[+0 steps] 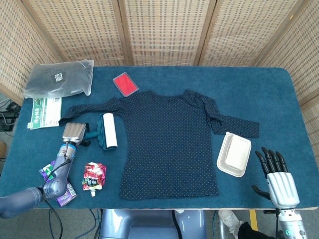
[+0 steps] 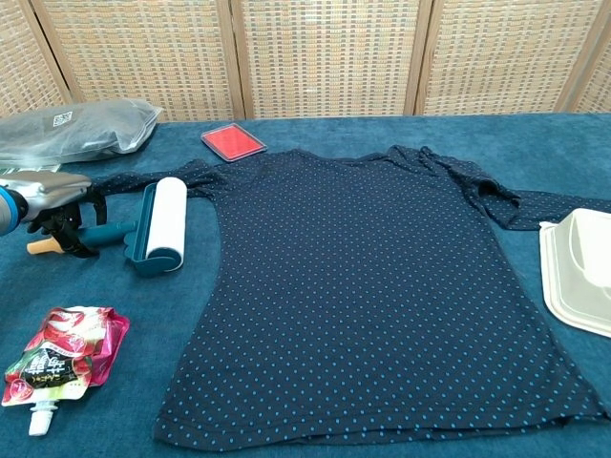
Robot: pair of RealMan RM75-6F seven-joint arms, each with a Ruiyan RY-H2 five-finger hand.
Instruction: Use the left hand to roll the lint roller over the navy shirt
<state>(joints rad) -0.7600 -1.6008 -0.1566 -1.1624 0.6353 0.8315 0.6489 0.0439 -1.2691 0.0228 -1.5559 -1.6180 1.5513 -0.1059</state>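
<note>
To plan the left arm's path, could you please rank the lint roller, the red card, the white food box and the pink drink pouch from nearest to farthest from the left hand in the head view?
From the left hand:
1. Lint roller, right beside the hand, its handle under the fingers.
2. Pink drink pouch, toward the front edge.
3. Red card, farther back, beyond the shirt's sleeve.
4. White food box, far across the navy shirt, on the right.

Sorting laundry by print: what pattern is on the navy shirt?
Small light-blue dots all over the navy shirt; clearest in the chest view.
</note>
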